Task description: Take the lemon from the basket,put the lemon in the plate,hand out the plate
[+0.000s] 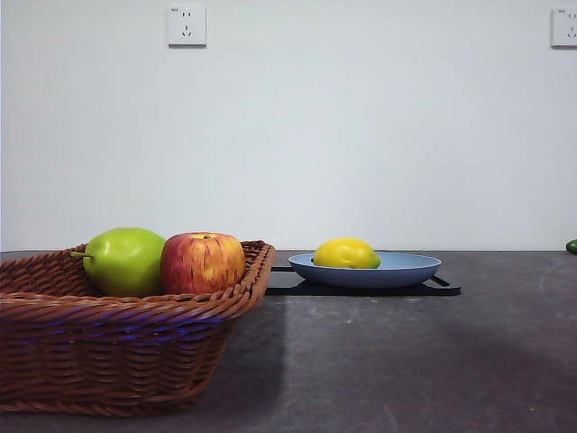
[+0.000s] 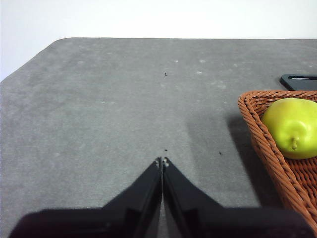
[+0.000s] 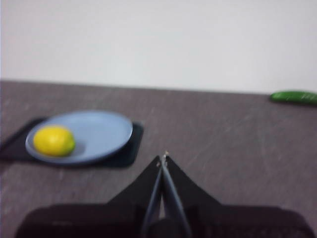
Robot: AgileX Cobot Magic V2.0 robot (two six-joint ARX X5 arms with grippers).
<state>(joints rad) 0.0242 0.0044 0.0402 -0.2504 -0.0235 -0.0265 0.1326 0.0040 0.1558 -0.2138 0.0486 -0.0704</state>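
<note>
The yellow lemon (image 1: 346,253) lies in the light blue plate (image 1: 406,271), toward its left side; the right wrist view shows the lemon (image 3: 53,141) and plate (image 3: 101,131) too. The brown wicker basket (image 1: 108,347) stands near at the left, and its rim (image 2: 265,146) shows in the left wrist view. My left gripper (image 2: 162,161) is shut and empty over bare table beside the basket. Away from the plate, my right gripper (image 3: 162,157) is shut and empty above the table. Neither arm shows in the front view.
A green pear-like fruit (image 1: 124,261) and a red-yellow apple (image 1: 203,262) sit in the basket. The plate rests on a flat black tray (image 1: 446,288). A dark green object (image 3: 294,97) lies at the far right of the table. Two wall sockets (image 1: 187,25) sit high on the wall.
</note>
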